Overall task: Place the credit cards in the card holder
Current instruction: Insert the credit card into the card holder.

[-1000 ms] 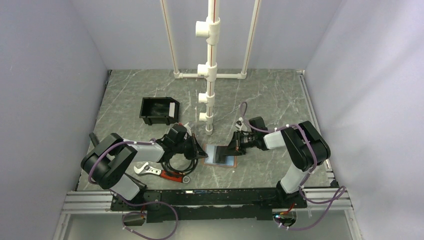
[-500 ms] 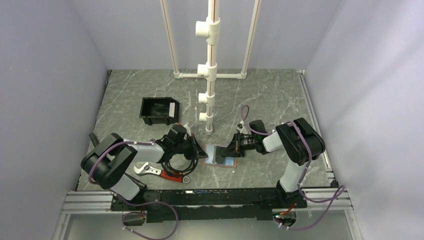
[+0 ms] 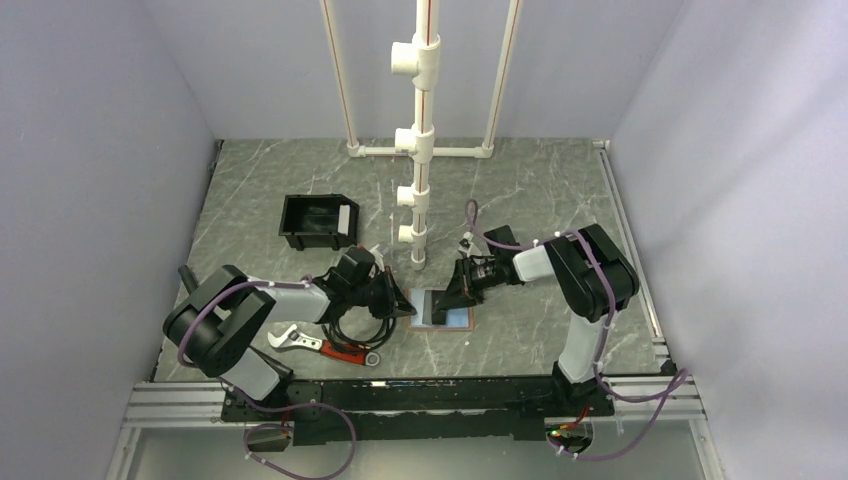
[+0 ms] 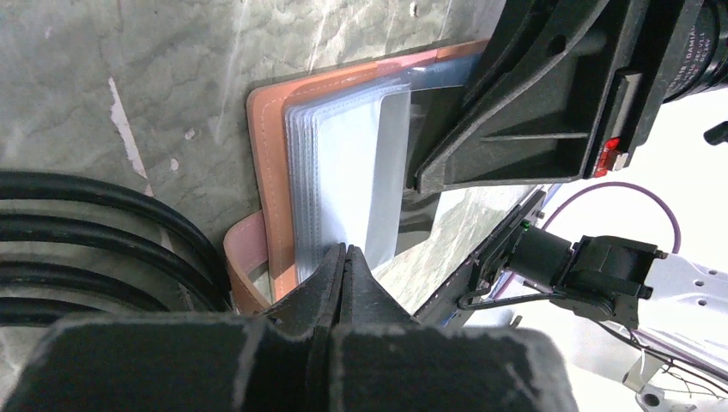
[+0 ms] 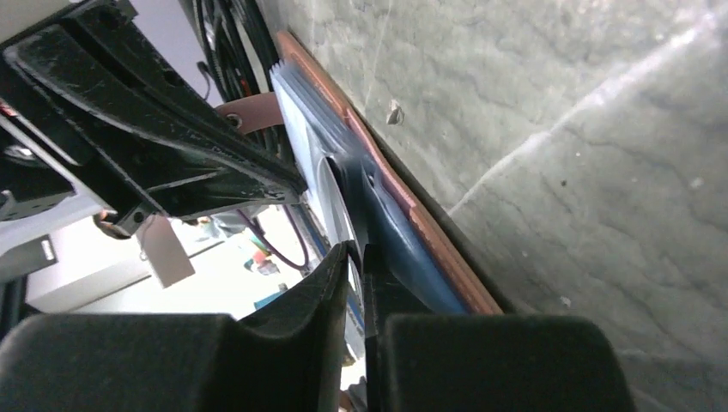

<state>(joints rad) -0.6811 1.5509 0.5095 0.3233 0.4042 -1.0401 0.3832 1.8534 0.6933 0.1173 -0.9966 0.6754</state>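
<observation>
The card holder (image 3: 450, 318) lies open on the table, with a brown rim (image 4: 268, 163) and clear sleeves (image 4: 330, 172). My left gripper (image 3: 404, 306) is shut, its tips (image 4: 343, 254) resting on the near edge of the sleeves. My right gripper (image 3: 447, 299) lies low over the holder's middle, nearly shut (image 5: 356, 250) on something thin. In the left wrist view a black credit card (image 4: 392, 172) lies partly inside a clear sleeve, running under the right fingers (image 4: 481, 129). The holder's blue inner half (image 5: 403, 257) shows beside the right jaws. No other cards are in view.
A black open-topped bin (image 3: 318, 220) stands at the back left. A white pipe stand (image 3: 420, 150) rises just behind the holder. A coiled black cable (image 3: 352, 326) and a red-handled wrench (image 3: 318, 345) lie under my left arm.
My right gripper has slid left, from the holder's right edge to over its middle. My left gripper and the holder have stayed put.
</observation>
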